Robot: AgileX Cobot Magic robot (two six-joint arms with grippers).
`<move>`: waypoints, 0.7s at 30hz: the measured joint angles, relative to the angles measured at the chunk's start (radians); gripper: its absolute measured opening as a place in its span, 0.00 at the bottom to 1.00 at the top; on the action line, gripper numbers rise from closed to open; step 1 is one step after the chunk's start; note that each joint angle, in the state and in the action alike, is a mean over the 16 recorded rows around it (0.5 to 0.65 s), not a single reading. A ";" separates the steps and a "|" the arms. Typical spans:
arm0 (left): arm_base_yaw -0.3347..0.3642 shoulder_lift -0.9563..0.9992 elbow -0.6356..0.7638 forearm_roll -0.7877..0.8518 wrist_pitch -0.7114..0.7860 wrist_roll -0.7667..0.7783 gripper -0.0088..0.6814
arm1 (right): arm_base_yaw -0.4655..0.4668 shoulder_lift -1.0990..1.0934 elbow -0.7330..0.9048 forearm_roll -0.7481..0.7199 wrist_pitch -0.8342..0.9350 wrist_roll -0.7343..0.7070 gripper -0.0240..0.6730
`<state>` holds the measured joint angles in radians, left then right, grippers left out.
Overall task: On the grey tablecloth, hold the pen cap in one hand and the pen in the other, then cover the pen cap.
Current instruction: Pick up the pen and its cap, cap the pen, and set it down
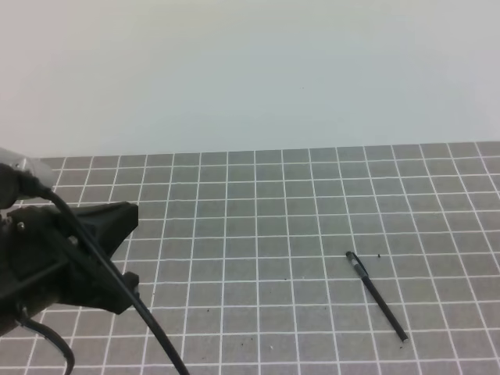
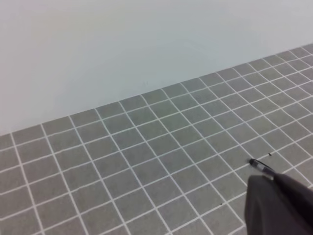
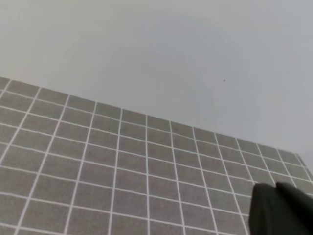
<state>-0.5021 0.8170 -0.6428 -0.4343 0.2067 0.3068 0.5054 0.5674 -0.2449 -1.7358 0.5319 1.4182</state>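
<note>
So at that point the pen (image 1: pixel 376 297) was lying flat on the cloth (image 1: pixel 258 234) in the lower right of the high view. It ran diagonally, with its thicker end toward the upper left and its thin end pointing at the bottom right corner. I honestly couldn't pick out the cap as a separate thing anywhere. There was a tiny dark speck (image 1: pixel 379 255) just beside the pen's upper end, but it looked too small to be a cap, so I couldn't tell. The left claw (image 2: pixel 276 203) was clenched with nothing in it that I could see, just a dark lump in the bottom right of its own camera, blocking most of the pen. Its arm (image 1: pixel 70 258) sat at the lower left of the high view, well apart from the pen. The right claw (image 3: pixel 281 210) was clenched too and only showed as a dark corner at the bottom right of its view, with no pen in sight there. On handling, I reckoned the pen was light, stiff and smooth, so it'd roll or skid if nudged. I'd pinch it across the middle of the barrel and leave the end free for the cap. A cap that small would be fiddly and easy to flick away.
</note>
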 joint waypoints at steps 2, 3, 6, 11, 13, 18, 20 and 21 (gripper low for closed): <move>0.007 -0.008 0.000 0.004 -0.003 0.006 0.01 | 0.000 0.000 0.000 0.000 0.000 0.000 0.03; 0.013 -0.014 0.000 0.006 -0.002 0.009 0.01 | 0.000 0.000 0.000 0.000 0.000 0.000 0.03; 0.042 -0.039 0.006 0.010 -0.001 0.017 0.01 | 0.000 0.000 0.000 0.000 0.000 0.000 0.03; 0.121 -0.122 0.052 0.001 -0.002 0.025 0.01 | 0.000 0.000 0.000 0.000 -0.002 0.001 0.03; 0.161 -0.172 0.086 -0.010 -0.006 0.025 0.01 | 0.000 0.000 0.000 0.000 -0.002 0.001 0.03; 0.259 -0.315 0.203 -0.054 -0.010 0.023 0.01 | 0.000 0.000 0.000 0.000 -0.003 0.002 0.03; 0.290 -0.373 0.255 -0.073 -0.018 0.023 0.01 | 0.000 0.000 0.000 0.000 -0.004 0.003 0.03; 0.302 -0.401 0.280 -0.083 -0.023 0.023 0.01 | 0.000 0.000 0.000 0.000 -0.004 0.003 0.03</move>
<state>-0.1998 0.4159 -0.3623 -0.5171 0.1840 0.3301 0.5054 0.5674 -0.2449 -1.7358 0.5279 1.4215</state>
